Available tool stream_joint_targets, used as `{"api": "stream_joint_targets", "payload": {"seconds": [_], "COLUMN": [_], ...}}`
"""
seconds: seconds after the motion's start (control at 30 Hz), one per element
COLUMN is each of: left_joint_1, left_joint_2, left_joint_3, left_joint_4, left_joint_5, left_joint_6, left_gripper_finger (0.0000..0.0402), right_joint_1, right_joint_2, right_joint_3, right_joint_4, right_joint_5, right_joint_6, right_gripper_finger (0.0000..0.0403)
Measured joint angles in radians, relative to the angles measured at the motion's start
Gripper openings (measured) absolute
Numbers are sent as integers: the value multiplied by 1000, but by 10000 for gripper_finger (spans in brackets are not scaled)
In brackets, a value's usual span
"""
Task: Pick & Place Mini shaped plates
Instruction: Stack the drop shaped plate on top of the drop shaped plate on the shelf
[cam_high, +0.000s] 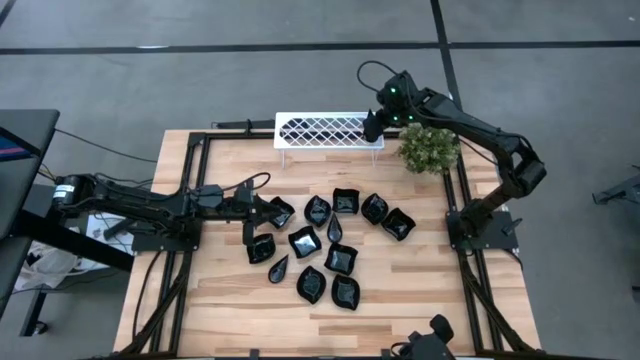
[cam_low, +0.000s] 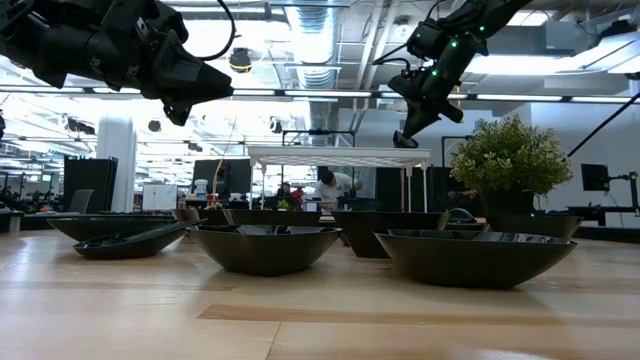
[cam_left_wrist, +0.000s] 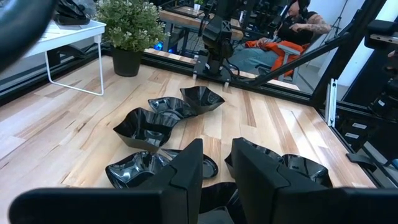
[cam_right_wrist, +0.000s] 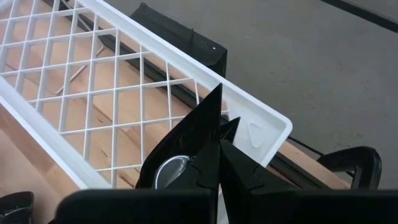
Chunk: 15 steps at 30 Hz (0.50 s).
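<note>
Your small black plates (cam_high: 330, 245) lie in a loose group on the middle of the wooden table (cam_high: 420, 300), about a dozen of them, some square, some leaf-shaped, some with wavy edges. In the low view you see them as a row of dark bowls (cam_low: 265, 245) standing on the wood. None of them is on the white rack (cam_high: 330, 131), which stands at the far edge of the table, with the green plant (cam_high: 430, 148) just beside its right end.

Your left gripper (cam_high: 262, 212) is at the left side of the group, well above the nearest plates. In the left wrist view its two fingers (cam_left_wrist: 189, 171) stand a little apart with nothing between them, and several plates (cam_left_wrist: 146, 127) lie in front of them.

Your right gripper (cam_high: 372, 125) is over the right end of the rack. In the right wrist view its fingers (cam_right_wrist: 199, 140) are pressed together, and a shiny dark thing shows between them; you cannot tell what it is. The white lattice (cam_right_wrist: 93, 81) is directly below.
</note>
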<state>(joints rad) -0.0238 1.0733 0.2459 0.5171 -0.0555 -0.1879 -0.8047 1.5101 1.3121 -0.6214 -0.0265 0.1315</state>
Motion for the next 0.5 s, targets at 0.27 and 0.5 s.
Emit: {"api": "stream_joint_targets", "payload": {"seconds": [0.27,0.5], "left_joint_1": [0,0], "left_joint_2": [0,0], "left_joint_3": [0,0], "left_joint_4": [0,0], "left_joint_5": [0,0], "left_joint_6": [0,0], "left_gripper_finger": [88,88], "right_joint_1": [0,7], "right_joint_2": [0,0], "right_joint_3": [0,0], "right_joint_4": [-1,-6], "right_joint_5": [0,1], "right_joint_6": [1,1], "right_gripper_finger": [6,56]}}
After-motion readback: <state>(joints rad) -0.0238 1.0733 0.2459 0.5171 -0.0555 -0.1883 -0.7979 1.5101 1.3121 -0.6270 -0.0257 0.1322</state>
